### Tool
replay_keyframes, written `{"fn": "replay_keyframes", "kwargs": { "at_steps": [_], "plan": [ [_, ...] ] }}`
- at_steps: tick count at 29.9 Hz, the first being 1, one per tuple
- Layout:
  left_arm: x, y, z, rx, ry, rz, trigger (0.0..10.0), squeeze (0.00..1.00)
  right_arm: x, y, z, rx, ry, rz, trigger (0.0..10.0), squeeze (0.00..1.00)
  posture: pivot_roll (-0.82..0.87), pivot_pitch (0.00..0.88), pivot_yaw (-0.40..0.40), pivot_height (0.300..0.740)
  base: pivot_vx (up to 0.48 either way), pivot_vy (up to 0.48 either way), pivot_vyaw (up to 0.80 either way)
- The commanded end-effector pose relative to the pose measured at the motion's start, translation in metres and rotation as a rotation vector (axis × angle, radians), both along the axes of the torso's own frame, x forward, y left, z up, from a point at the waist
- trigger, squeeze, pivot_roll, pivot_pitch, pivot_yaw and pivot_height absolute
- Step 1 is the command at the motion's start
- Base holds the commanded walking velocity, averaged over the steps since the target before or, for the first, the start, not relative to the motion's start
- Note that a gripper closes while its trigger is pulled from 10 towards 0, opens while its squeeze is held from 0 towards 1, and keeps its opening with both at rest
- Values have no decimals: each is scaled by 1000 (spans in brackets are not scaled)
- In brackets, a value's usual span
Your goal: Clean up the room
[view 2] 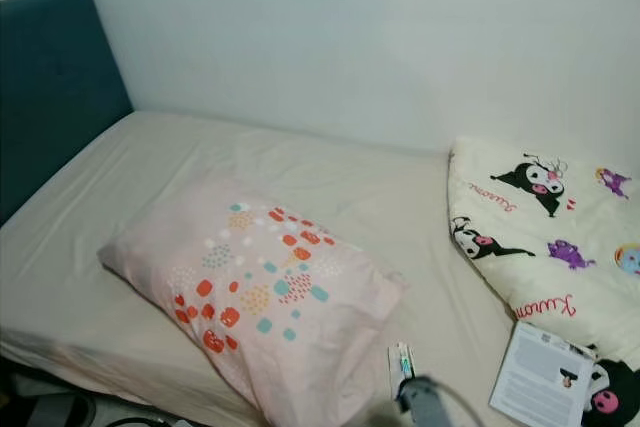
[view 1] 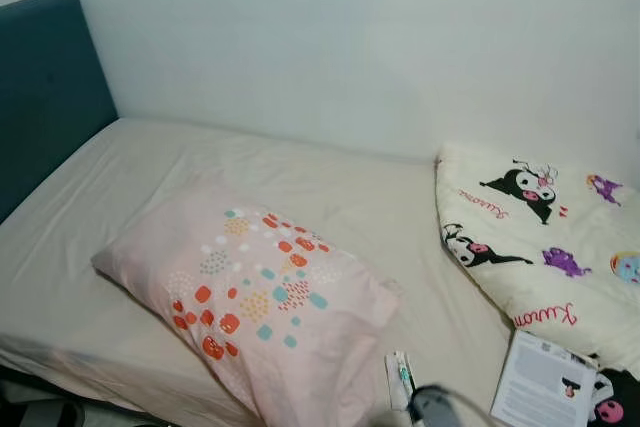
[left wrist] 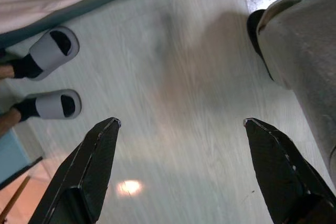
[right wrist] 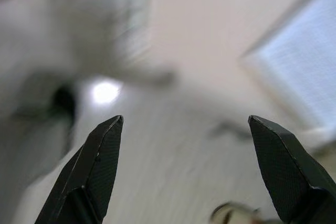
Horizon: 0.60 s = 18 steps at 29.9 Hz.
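A pink pillow (view 1: 260, 292) with orange and teal dots lies askew on the beige bed sheet (view 1: 130, 187), near the front edge. At the right sits a folded cream blanket (view 1: 560, 237) with cartoon prints. A white booklet (view 1: 545, 382) and a small white-and-green tube (view 1: 401, 377) lie by the front edge. A blurred grey part of my right arm (view 1: 435, 409) shows just in front of the tube. My right gripper (right wrist: 185, 118) is open over a blurred pale surface. My left gripper (left wrist: 181, 123) hangs open over the pale floor, holding nothing.
A teal headboard (view 1: 45, 87) stands at the left and a white wall (view 1: 380, 37) runs behind the bed. In the left wrist view, a person's feet in grey slippers (left wrist: 52, 77) stand on the floor beside the bed edge (left wrist: 79, 3).
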<state>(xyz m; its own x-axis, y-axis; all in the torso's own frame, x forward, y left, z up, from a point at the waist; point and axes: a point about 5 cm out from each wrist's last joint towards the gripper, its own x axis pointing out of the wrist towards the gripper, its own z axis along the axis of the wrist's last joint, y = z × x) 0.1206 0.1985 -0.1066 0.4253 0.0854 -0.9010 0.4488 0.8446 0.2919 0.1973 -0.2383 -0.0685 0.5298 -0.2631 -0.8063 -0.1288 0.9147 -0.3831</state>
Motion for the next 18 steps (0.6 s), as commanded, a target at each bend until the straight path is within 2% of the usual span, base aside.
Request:
{"fn": "replay_keyframes", "kwargs": {
  "at_steps": [1, 2, 3, 4, 5, 6, 7, 8, 9, 10, 11, 12, 13, 14, 16, 18],
  "plan": [
    [-9, -4, -3, -8, 6, 51, 10000, 0, 17, -7, 12, -1, -60, -28, 10000, 0, -42, 0, -70, 715, 0, 0, 0],
    [-9, -2, -2, -19, -56, 156, 10000, 0, 34, -17, 26, 19, -138, -86, 10000, 0, -46, 0, -67, 710, 0, 0, 0],
    [-10, -1, -1, -24, -98, 230, 10000, 0, 43, -22, 34, 39, -188, -125, 10000, 0, -46, 0, -67, 705, 0, 0, 0],
    [-10, -1, -1, -24, -98, 230, 10000, 0, 43, -22, 34, 39, -188, -125, 10000, 0, -46, 0, -67, 705, 0, 0, 0],
    [8, 7, 6, -27, -165, 279, 10000, 0, 51, -27, 42, 44, -231, -140, 10000, 0, -39, 0, -70, 700, 0, 0, 0],
    [8, 7, 6, -27, -165, 279, 10000, 0, 51, -27, 42, 44, -231, -140, 10000, 0, -39, 0, -70, 700, 0, 0, 0],
    [38, 21, 19, -38, -248, 324, 10000, 0, 59, -31, 50, 54, -273, -149, 10000, 0, -42, 0, -69, 695, 0, 0, 0],
    [38, 21, 19, -38, -248, 324, 10000, 0, 59, -31, 50, 54, -273, -149, 10000, 0, -42, 0, -69, 695, 0, 0, 0],
    [66, 33, 35, -49, -335, 352, 10000, 0, 67, -34, 58, 64, -308, -139, 10000, 0, -42, 0, -69, 690, 0, 0, 0],
    [66, 33, 35, -49, -335, 352, 10000, 0, 67, -34, 58, 64, -308, -139, 10000, 0, -42, 0, -69, 690, 0, 0, 0],
    [87, 42, 49, -62, -410, 383, 10000, 0, 75, -34, 66, 91, -344, -144, 10000, 0, -48, 0, -66, 685, 0, 0, 0],
    [87, 42, 49, -62, -410, 383, 10000, 0, 75, -34, 66, 91, -344, -144, 10000, 0, -48, 0, -66, 685, 0, 0, 0],
    [100, 47, 59, -76, -463, 407, 10000, 0, 81, -34, 71, 133, -377, -160, 10000, 0, -47, 0, -66, 680, 0, 0, 0],
    [100, 47, 59, -76, -463, 407, 10000, 0, 81, -34, 71, 133, -377, -160, 10000, 0, -47, 0, -66, 680, 0, 0, 0],
    [114, 52, 70, -102, -533, 429, 10000, 0, 91, -31, 79, 225, -431, -196, 10000, 0, -44, 0, -65, 670, 0, 0, 0],
    [117, 52, 73, -111, -553, 432, 10000, 0, 94, -30, 82, 253, -448, -204, 10000, 0, -44, 0, -65, 665, 0, 0, 0]
  ]
}}
